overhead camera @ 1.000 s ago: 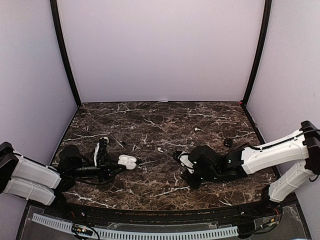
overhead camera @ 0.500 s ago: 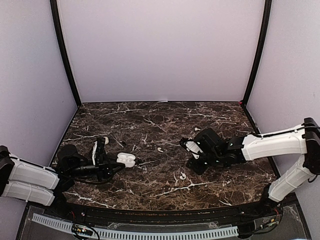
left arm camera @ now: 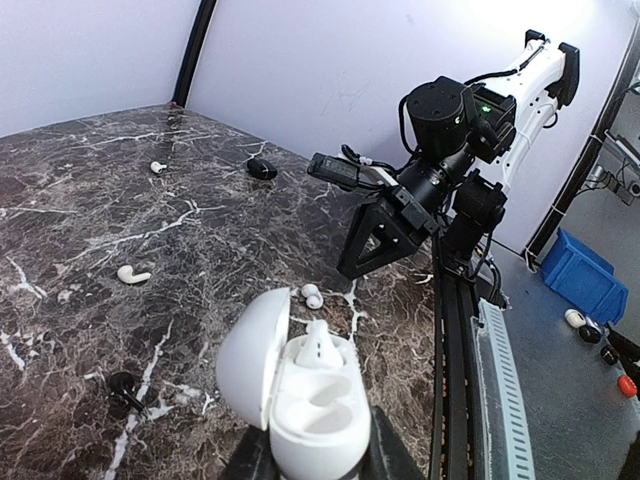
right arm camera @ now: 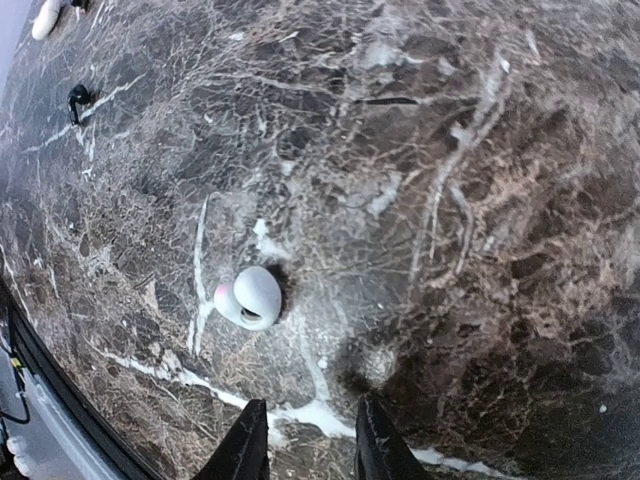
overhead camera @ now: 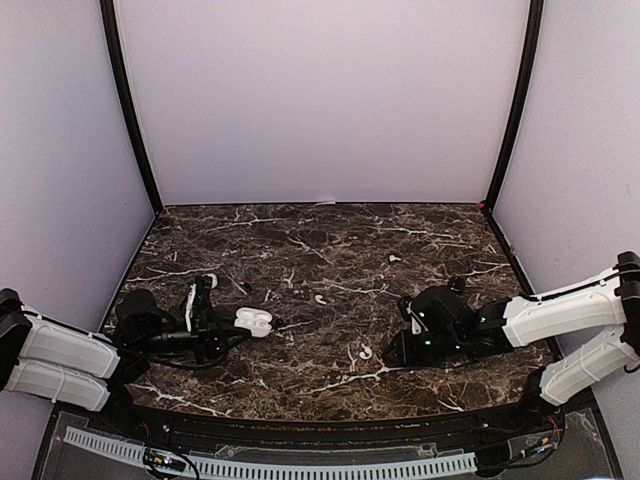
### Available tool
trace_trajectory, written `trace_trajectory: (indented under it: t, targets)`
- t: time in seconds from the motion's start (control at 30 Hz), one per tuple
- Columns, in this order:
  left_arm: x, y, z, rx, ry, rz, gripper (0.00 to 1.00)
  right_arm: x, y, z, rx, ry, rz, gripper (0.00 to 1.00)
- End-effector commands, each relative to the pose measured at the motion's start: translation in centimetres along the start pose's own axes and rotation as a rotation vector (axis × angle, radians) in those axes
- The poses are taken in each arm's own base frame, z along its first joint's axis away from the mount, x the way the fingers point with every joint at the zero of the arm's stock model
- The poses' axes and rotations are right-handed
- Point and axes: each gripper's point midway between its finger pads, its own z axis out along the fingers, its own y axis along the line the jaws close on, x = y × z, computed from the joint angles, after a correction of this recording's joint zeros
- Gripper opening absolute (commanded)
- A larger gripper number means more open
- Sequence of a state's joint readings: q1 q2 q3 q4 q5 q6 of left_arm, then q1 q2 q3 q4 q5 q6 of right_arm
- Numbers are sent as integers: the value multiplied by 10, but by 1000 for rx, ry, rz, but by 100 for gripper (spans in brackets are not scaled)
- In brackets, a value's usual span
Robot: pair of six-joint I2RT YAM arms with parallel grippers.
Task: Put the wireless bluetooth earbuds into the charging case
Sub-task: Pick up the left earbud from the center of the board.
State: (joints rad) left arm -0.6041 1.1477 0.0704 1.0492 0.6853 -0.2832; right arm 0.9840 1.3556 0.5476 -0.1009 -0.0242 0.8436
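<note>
Earbuds (left arm camera: 133,272): several loose, 1 seated | 1 charging case (left arm camera: 310,400), left pincer (left arm camera: 315,455) gripping | right pincer (right arm camera: 305,445) parted

Open white charging case (left arm camera: 312,405); loose earbuds (right arm camera: 250,297) nearby

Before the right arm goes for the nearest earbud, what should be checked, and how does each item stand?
1. Charging case lid open: ok.
2. Left gripper shut on the case: ok.
3. One slot free: ok; seated earbud fills the other.
4. Right gripper open, empty: ok.
5. Nearest earbud between its fingers: not ok, it lies ahead of them.
6. Which slot that earbud fits: cannot tell.
</note>
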Motion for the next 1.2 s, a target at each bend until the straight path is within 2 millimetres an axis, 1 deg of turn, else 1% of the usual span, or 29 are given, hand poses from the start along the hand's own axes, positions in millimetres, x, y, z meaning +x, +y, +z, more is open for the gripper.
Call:
trace_trajectory:
  t: [0.0, 0.13, 0.2, 0.27, 0.5, 0.8, 1.03, 1.17]
  targets:
    - [-3, -8, -1, 50, -17, 46, 0, -18, 16, -8, -110, -115, 178, 28]
    - [-1, -19, -3, 110, -18, 107, 0, -15, 15, -4, -100, -95, 189, 26]
    - [1, -29, -5, 169, -20, 143, 0, -15, 18, -2, -108, -88, 187, 26]
    - [0, -36, -6, 203, -28, 176, 0, -14, 21, 0, -117, -81, 184, 26]
    - [-3, -41, -5, 245, -35, 200, 0, -6, 24, 8, -129, -52, 180, 26]
    - [0, -51, -3, 341, -27, 229, 0, 0, 25, 21, -134, -23, 165, 24]
    - [7, -73, -6, 494, -30, 262, 0, 2, 25, 30, -131, -10, 169, 22]
    - [11, -82, -10, 545, -46, 285, 0, 0, 26, 35, -122, -5, 161, 21]
